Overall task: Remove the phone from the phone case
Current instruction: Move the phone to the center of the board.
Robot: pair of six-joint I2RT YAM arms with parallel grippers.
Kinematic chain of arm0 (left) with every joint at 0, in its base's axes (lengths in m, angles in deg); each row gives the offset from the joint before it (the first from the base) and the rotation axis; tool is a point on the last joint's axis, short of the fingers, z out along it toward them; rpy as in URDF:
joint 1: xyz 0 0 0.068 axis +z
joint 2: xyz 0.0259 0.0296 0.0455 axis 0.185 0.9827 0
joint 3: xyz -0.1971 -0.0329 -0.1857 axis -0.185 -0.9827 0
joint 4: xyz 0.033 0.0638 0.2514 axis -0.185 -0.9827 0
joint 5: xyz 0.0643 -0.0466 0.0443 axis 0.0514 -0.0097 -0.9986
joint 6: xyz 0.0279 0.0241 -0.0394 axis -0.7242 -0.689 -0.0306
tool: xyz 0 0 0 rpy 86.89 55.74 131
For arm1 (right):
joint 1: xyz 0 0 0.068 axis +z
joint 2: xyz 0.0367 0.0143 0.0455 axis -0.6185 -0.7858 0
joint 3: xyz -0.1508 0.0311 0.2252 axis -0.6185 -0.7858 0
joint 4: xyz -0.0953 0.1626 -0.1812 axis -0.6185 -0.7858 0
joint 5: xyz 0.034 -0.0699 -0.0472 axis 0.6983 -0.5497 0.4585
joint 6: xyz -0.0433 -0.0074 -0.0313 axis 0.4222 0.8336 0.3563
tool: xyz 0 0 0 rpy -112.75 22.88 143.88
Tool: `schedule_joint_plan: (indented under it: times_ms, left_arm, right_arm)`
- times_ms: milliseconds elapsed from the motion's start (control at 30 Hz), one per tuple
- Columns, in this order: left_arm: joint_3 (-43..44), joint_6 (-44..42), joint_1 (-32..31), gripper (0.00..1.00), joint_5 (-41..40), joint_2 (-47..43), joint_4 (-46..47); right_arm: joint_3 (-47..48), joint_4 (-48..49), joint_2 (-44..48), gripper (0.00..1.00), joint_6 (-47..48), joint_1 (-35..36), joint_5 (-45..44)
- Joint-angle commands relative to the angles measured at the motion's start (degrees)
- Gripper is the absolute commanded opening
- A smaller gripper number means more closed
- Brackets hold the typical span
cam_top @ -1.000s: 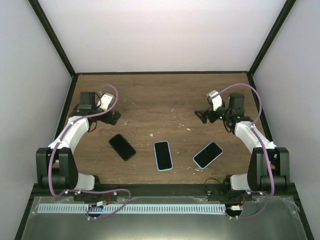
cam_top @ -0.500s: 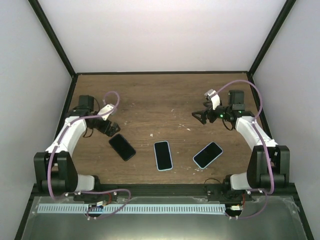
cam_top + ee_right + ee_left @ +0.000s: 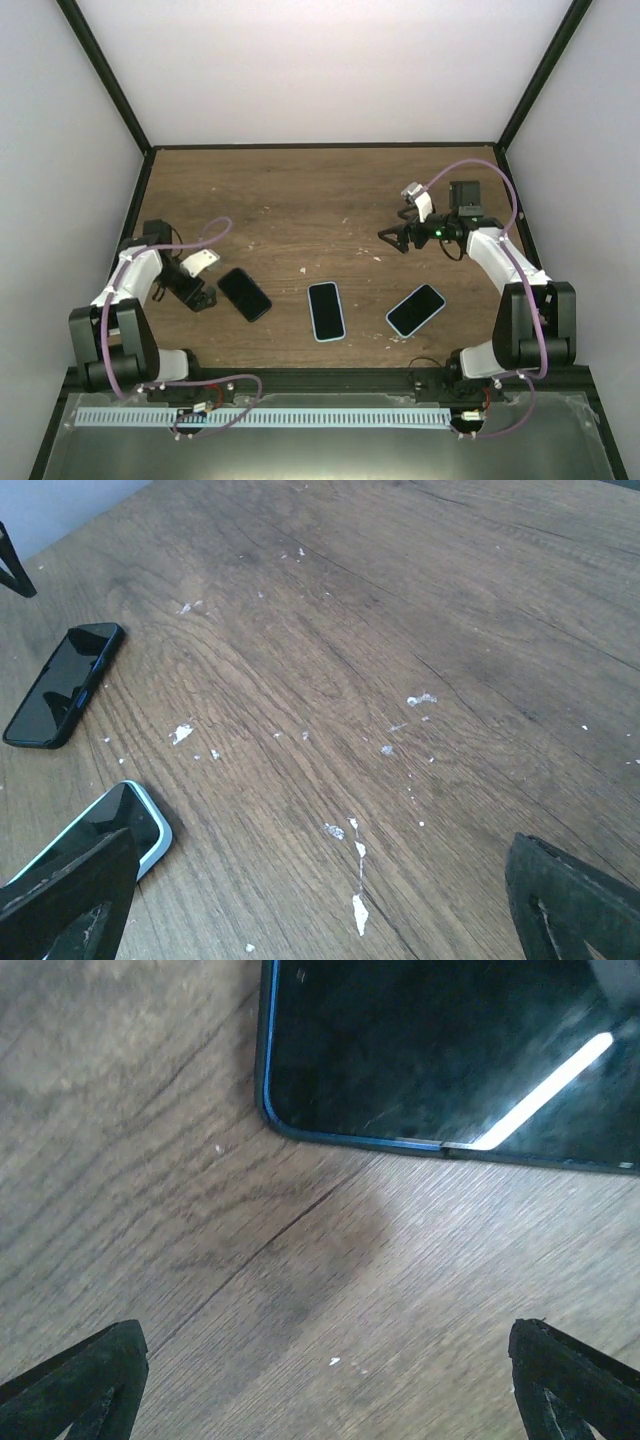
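Three phones lie face up in a row near the front of the wooden table (image 3: pixel 320 190). The left one is a dark phone (image 3: pixel 245 294) in a dark blue case (image 3: pixel 268 1080). The middle phone (image 3: pixel 326 311) and the right phone (image 3: pixel 415 310) each sit in a light blue case. My left gripper (image 3: pixel 197 294) is open, low over bare wood just left of the dark phone, touching nothing. My right gripper (image 3: pixel 392 238) is open and empty, above the table behind the right phone. The right wrist view shows the dark phone (image 3: pixel 62 683) and the middle phone (image 3: pixel 100 830).
White flecks and scratches (image 3: pixel 358 880) mark the wood. Black frame posts (image 3: pixel 105 75) and pale walls close in the table on three sides. A metal ledge (image 3: pixel 320 440) runs below the arm bases.
My left arm has swung toward the near left and brought its gripper down beside the dark phone. The right gripper has shifted slightly left. The phones have not moved.
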Motion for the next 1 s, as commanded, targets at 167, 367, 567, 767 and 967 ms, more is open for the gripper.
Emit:
schedule_joint_plan:
  times_ms: [167,367,567,767,967]
  left_arm:
    - [-6.06,0.24,-4.96,1.00,-11.56,2.36,12.14]
    - [-5.28,5.13,-10.19,0.99,-13.83,5.91,17.45]
    - [-0.79,9.82,-15.40,0.98,-15.00,12.41,21.69]
    - [6.44,13.86,-21.29,0.98,-15.44,19.81,24.51]
    - [15.46,17.24,-27.32,0.98,-16.41,28.88,26.20]
  right_arm:
    - [0.61,-0.35,0.41,1.00,-0.02,0.77,2.09]
    - [-0.01,0.15,0.95,1.00,-0.37,0.78,2.17]
    - [-0.20,0.66,1.05,1.00,-0.69,0.77,2.04]
    - [-0.35,1.01,0.88,1.00,-0.84,0.78,2.00]
    - [-0.02,1.32,0.35,1.00,-1.38,0.79,2.33]
